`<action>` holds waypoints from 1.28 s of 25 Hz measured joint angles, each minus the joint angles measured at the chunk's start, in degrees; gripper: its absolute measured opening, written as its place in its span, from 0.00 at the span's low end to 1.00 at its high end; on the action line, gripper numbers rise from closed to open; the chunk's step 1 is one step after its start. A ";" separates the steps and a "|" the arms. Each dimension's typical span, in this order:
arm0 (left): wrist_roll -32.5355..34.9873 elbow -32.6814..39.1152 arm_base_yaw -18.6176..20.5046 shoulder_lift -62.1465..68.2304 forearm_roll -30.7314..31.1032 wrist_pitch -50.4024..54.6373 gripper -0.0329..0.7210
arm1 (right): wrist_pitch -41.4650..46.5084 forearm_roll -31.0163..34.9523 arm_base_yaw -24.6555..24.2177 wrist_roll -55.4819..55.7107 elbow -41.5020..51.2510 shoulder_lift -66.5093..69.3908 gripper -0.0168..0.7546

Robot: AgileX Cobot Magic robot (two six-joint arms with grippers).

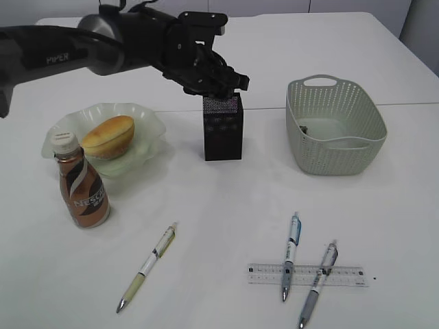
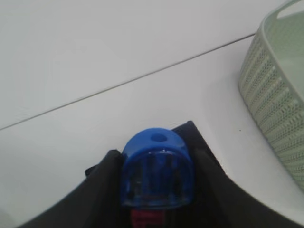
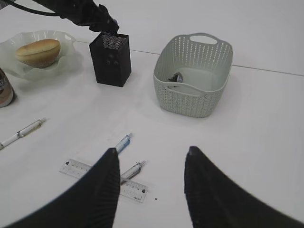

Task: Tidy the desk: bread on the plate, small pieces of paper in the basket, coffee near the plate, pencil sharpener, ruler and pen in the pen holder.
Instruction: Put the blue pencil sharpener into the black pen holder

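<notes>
A broad white desk [image 1: 226, 205], crossed by a thin seam line, carries the scene. The left gripper [image 2: 156, 190] clenches a blue translucent pencil sharpener [image 2: 157, 168] between its black fingers, rounded end and blade hole facing away from the wrist; in the exterior view that gripper [image 1: 223, 83] hangs directly above the open mouth of the black mesh pen holder [image 1: 223, 133], which stands upright mid-desk. What the holder contains cannot be made out. To its left the oval golden bread [image 1: 108, 136] lies on the wavy pale green plate [image 1: 149, 133], its long axis running roughly left to right and tilted up at the right. The Nescafe coffee [image 1: 81, 185] bottle stands upright, white cap on, just in front of the plate. To the right, the grey-green perforated basket [image 1: 334, 127] holds a small crumpled dark scrap of paper [image 3: 176, 77] on its floor. Near the front edge the clear ruler [image 1: 307, 275] lies left to right, with two pens [image 1: 291, 255] crossing it, tips toward the camera; a third pen [image 1: 146, 267] lies diagonally further left. The right gripper [image 3: 151, 164] hovers back from the ruler, out of the exterior view, jaws released and apart, holding nothing.
</notes>
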 joint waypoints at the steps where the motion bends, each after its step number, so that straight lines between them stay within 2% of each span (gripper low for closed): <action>1: 0.00 0.00 0.00 0.42 -0.13 0.00 0.45 | 0.00 0.00 0.00 0.00 0.00 0.00 0.49; 12: 0.00 0.00 0.00 2.51 -2.29 0.60 0.45 | 0.00 -0.22 0.00 0.00 0.00 0.00 0.49; 32: 0.00 -0.12 0.00 2.54 -2.63 1.32 0.45 | 0.00 -1.89 0.00 -0.03 0.00 0.00 0.49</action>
